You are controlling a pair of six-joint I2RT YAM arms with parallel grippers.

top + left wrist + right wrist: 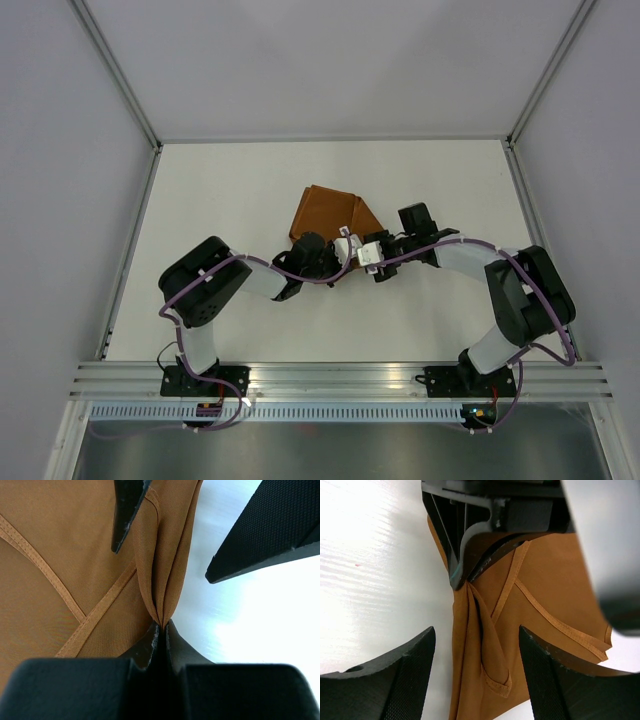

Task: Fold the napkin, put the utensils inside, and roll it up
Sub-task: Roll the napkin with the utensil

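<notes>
The rust-orange napkin (330, 212) lies partly folded on the white table, with hemmed edges crossing over its top (60, 580). My left gripper (163, 627) is shut on a pinched-up fold at the napkin's near right edge. From the opposite side my right gripper (477, 672) faces it, open, its two fingers (400, 680) straddling the same raised fold (480, 645) without touching it. One of its fingertips hangs over the cloth and the other over bare table. The utensils are out of view.
The white table (220, 200) is walled by grey panels at the left, back and right. Both arms meet near the table's middle, their wrists close together just in front of the napkin.
</notes>
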